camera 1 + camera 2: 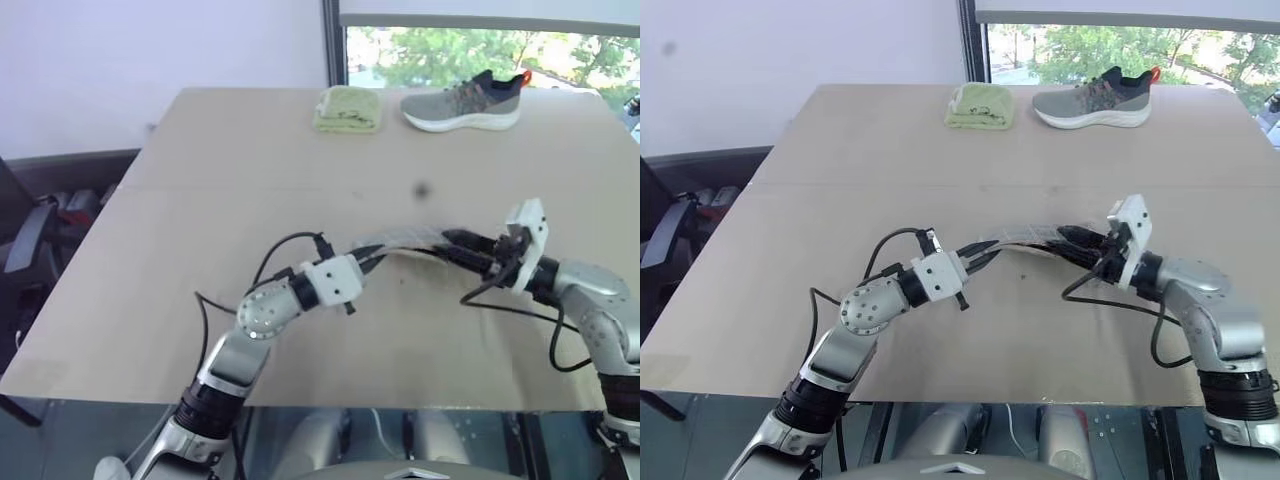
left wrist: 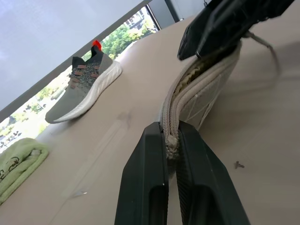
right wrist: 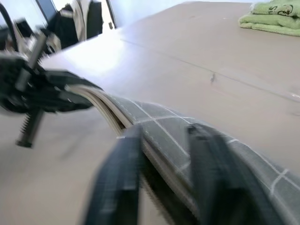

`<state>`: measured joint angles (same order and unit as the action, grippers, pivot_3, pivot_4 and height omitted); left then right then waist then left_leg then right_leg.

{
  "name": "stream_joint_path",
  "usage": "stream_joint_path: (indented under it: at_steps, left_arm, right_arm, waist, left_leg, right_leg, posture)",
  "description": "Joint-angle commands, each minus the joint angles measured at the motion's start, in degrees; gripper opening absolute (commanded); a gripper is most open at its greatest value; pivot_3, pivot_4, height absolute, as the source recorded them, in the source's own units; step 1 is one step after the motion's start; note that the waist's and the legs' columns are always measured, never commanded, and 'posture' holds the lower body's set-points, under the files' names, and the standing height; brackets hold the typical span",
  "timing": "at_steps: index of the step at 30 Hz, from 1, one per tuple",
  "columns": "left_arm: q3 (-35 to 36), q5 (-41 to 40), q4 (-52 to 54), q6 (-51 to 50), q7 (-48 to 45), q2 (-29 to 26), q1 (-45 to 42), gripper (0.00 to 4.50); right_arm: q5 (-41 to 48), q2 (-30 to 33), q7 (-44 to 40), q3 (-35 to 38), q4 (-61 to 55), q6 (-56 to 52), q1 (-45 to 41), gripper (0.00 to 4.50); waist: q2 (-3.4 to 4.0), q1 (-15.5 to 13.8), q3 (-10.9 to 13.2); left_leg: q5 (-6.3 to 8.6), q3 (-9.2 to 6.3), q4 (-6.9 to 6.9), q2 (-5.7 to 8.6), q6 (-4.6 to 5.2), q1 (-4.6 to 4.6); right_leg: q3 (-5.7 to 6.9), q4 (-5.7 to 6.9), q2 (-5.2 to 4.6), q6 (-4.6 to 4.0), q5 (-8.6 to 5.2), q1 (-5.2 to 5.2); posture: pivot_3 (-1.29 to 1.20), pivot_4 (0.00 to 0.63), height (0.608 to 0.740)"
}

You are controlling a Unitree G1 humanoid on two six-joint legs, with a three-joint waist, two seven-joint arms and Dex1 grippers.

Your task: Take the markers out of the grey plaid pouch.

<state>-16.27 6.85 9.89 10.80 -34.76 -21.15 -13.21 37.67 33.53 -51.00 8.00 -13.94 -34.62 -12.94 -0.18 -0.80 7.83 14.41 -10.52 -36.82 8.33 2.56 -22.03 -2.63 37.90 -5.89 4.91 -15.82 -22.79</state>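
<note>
The grey plaid pouch [image 1: 410, 240] hangs between my two grippers just above the middle of the table [image 1: 200, 200], its zipper edge turned up. My left gripper [image 2: 172, 145] is shut on the pouch's left zipper end. At the other end my right gripper [image 3: 161, 154] has one finger on each side of the gridded fabric and is open at the pouch's mouth; it also shows as black fingers [image 2: 220, 23] over the gaping zipper. The markers are hidden.
A grey-green sneaker [image 1: 465, 100] and a folded yellow-green cloth [image 1: 347, 108] lie at the table's far edge by the window. A dark chair [image 1: 30, 240] stands off the table's left side. Cables loop from both wrists over the tabletop.
</note>
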Motion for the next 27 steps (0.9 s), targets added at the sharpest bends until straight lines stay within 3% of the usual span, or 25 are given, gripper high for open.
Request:
stream_joint_path:
  at_steps: [1, 9, 27]
  left_arm:
    - [-0.14, 0.08, 0.94, 1.67, 0.43, 0.08, -0.38, 0.00]
    - [-0.29, 0.21, 0.41, 1.99, 0.35, 0.32, -0.76, 0.00]
    - [-0.65, -1.63, 1.97, 1.59, -1.04, 0.65, -0.39, 0.00]
  right_arm:
    - [6.37, -0.42, 0.26, 2.74, -3.51, -3.62, 0.52, 0.05]
    - [6.87, 0.99, -0.78, 0.60, -5.03, -5.59, 2.79, 0.05]
    - [-4.08, -0.94, 6.07, -2.47, 0.52, -0.55, -1.26, 0.05]
  waist:
    - [0.00, 0.04, 0.00]
    - [0.00, -0.02, 0.00]
    - [-0.01, 0.01, 0.01]
  left_leg:
    - [0.00, 0.00, 0.00, 0.00, 0.00, 0.00]
    - [0.00, 0.01, -0.01, 0.01, 0.00, -0.01]
    - [0.00, 0.01, -0.02, 0.00, 0.00, 0.00]
  right_leg:
    - [-0.01, 0.01, 0.00, 0.00, 0.00, 0.00]
    - [0.01, 0.01, -0.02, 0.00, 0.00, 0.00]
    - [0.01, 0.02, -0.01, 0.00, 0.00, 0.00]
  posture:
    - [0.00, 0.150, 0.740]
    - [0.00, 0.150, 0.740]
    - [0.00, 0.150, 0.740]
